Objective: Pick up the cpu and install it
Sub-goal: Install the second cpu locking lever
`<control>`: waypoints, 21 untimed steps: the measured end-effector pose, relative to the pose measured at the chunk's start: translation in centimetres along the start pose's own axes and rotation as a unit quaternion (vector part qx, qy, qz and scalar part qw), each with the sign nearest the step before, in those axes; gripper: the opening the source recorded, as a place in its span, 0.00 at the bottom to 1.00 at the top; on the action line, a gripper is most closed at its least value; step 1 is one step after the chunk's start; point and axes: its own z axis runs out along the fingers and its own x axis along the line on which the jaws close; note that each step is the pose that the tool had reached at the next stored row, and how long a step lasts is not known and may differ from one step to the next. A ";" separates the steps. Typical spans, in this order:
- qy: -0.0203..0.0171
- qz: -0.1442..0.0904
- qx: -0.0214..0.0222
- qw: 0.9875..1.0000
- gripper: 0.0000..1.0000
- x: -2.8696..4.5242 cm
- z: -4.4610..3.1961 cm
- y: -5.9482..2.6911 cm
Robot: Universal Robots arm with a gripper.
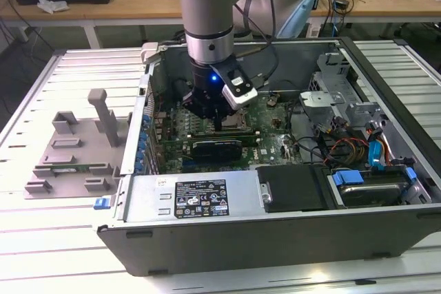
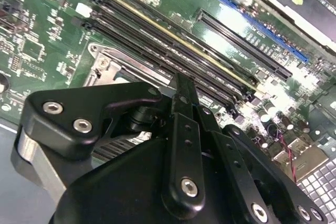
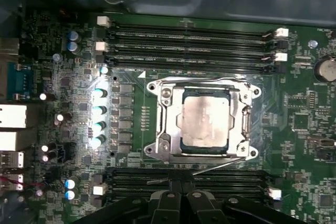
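Gripper [image 1: 218, 122] is down inside the open computer case [image 1: 275, 239], hanging low over the motherboard [image 1: 275, 139] from the arm [image 1: 210, 25]. In the first wrist view its fingers [image 3: 170, 198] sit pressed together with nothing between them, so it is clenched and empty. The tip [image 3: 182, 184] is over a bank of memory slots [image 3: 231, 179], just beside one side of the socket [image 3: 168, 124]. In the second wrist view the black linkage of the gripper [image 2: 181, 85] is above long dark slots, with a corner of the metal socket frame just beyond it.

The cpu [image 3: 205, 121] lies flat in the socket, near the middle of the motherboard, its pale silver-grey top facing up and the metal frame around all four of its edges. It is apart from the fingers. A thin metal lever [image 3: 220, 164] runs at a slant along the socket side nearest the gripper. A second bank of memory slots [image 3: 189, 51] lies on the far side of the socket.

The case rests on a slatted metal table [image 1: 41, 239]. A grey tray [image 1: 69, 163] with upright blocks lies on the table outside the case, toward the exterior view's left edge.
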 end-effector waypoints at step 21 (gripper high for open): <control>-0.003 0.005 -0.019 1.000 0.11 1.18 0.64 0.03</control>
